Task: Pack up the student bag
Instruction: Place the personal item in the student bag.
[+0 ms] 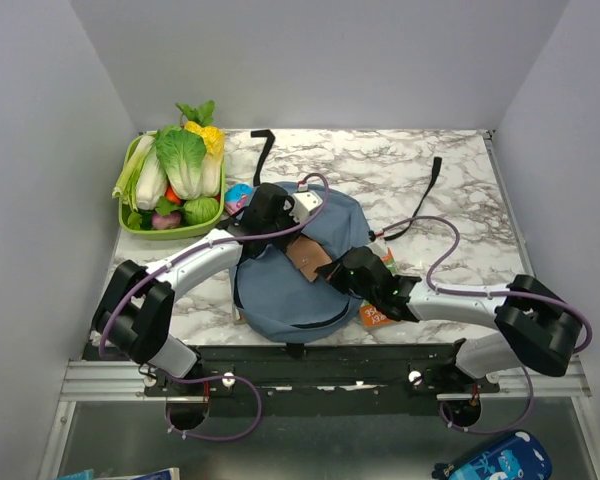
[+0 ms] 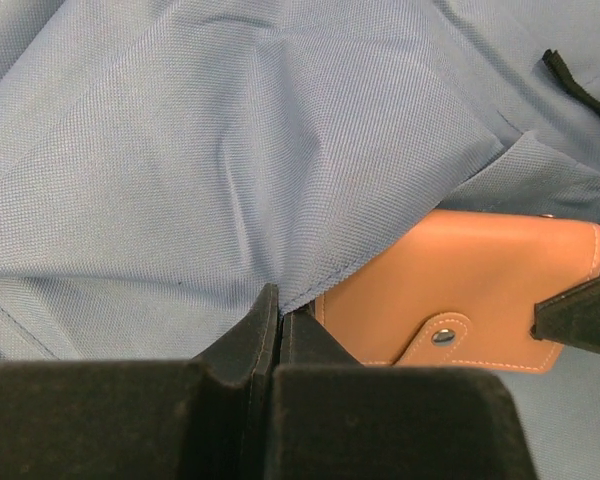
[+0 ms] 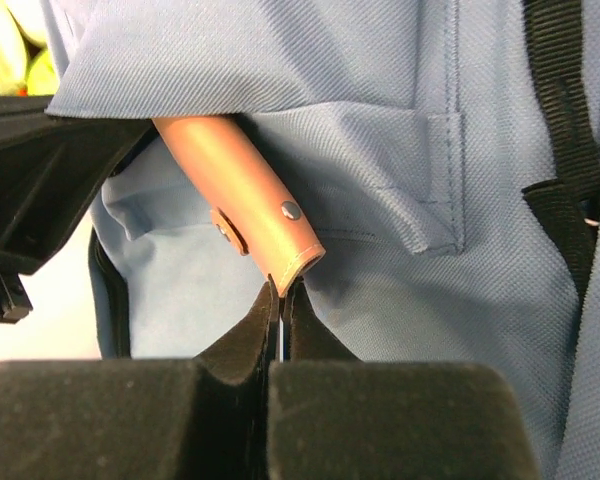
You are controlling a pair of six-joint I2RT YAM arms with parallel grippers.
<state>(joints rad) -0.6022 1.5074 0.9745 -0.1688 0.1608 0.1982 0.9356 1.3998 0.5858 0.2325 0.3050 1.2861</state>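
Note:
The dusty-blue student bag (image 1: pixel 280 290) lies in the middle of the table, black straps (image 1: pixel 266 150) trailing back. My left gripper (image 1: pixel 280 222) is over its upper part, shut on a fold of the bag's fabric (image 2: pixel 310 150) at the opening edge; its tips show in the left wrist view (image 2: pixel 277 300). My right gripper (image 1: pixel 342 272) is shut on the lower edge of a tan leather case (image 1: pixel 305 258) with a snap tab. The case (image 3: pixel 242 190) sticks halfway out from under the lifted flap, and it also shows in the left wrist view (image 2: pixel 470 285). My right gripper's tips (image 3: pixel 283 292) pinch its corner.
A green basket (image 1: pixel 130 222) of toy vegetables stands at the back left. A small bright-blue pouch (image 1: pixel 238 194) lies beside the bag's left top. An orange packet (image 1: pixel 374 316) lies under my right arm. A second strap (image 1: pixel 427 195) runs to the right.

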